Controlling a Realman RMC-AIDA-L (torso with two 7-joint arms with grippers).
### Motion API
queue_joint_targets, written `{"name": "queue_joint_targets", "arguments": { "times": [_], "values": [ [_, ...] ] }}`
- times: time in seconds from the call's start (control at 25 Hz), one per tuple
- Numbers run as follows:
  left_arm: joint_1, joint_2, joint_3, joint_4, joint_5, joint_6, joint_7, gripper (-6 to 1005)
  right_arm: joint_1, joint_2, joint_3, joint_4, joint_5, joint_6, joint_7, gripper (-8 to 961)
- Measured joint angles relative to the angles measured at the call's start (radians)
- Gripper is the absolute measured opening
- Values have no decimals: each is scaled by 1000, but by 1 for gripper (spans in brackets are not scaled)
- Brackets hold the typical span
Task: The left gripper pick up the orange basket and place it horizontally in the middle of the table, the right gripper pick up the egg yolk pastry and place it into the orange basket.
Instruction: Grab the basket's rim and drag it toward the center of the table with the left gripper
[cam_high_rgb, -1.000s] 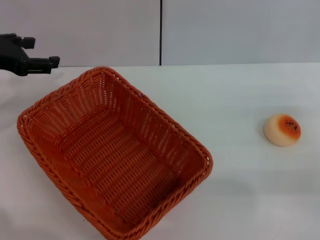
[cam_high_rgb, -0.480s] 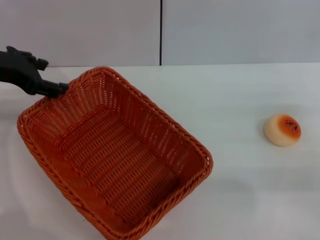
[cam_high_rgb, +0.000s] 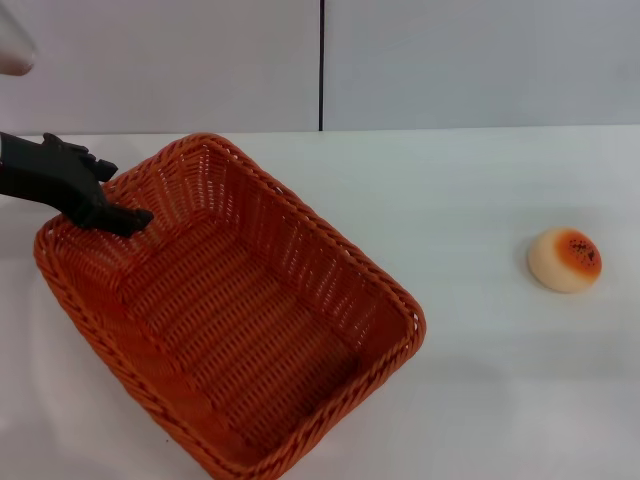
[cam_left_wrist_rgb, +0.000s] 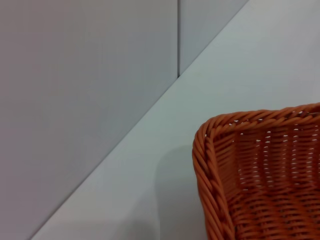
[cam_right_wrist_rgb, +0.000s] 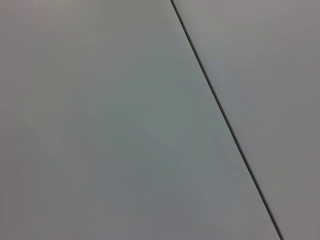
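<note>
The orange basket (cam_high_rgb: 250, 330) lies at an angle on the left half of the white table (cam_high_rgb: 460, 180), one corner toward the back. My left gripper (cam_high_rgb: 122, 195) comes in from the left at the basket's far-left rim, open. One black finger is inside the rim and the other outside it. The left wrist view shows only a braided corner of the basket (cam_left_wrist_rgb: 260, 190) on the table (cam_left_wrist_rgb: 225, 75). At the right of the table, the egg yolk pastry (cam_high_rgb: 566, 260) sits on its own. The right gripper is out of view.
A grey wall (cam_high_rgb: 450, 60) with a dark vertical seam (cam_high_rgb: 321, 65) stands behind the table. The right wrist view holds only that wall (cam_right_wrist_rgb: 100, 125) and its seam (cam_right_wrist_rgb: 225, 120). Bare tabletop lies between basket and pastry.
My left gripper has come down and rightward from above the far-left table edge onto the basket's far-left rim. Basket and pastry have not moved.
</note>
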Motion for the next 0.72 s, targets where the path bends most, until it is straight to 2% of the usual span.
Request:
{"name": "queue_joint_targets", "arguments": {
  "times": [0.2,0.4,0.48,0.72],
  "values": [
    [5,-1,37,-8,9,-40,-15,797,0,0,0,-1,0,9,0,465],
    [24,-3,156,-11,57,-139,-71,794,-4,-1,0,-1,0,13,0,465],
    [28,-4,178,-8,64,-160,-85,792,-7,-2,1,-1,0,14,0,465],
    [29,-4,187,36,62,-166,-98,788,-13,-3,13,-1,1,20,0,464]
  ]
}}
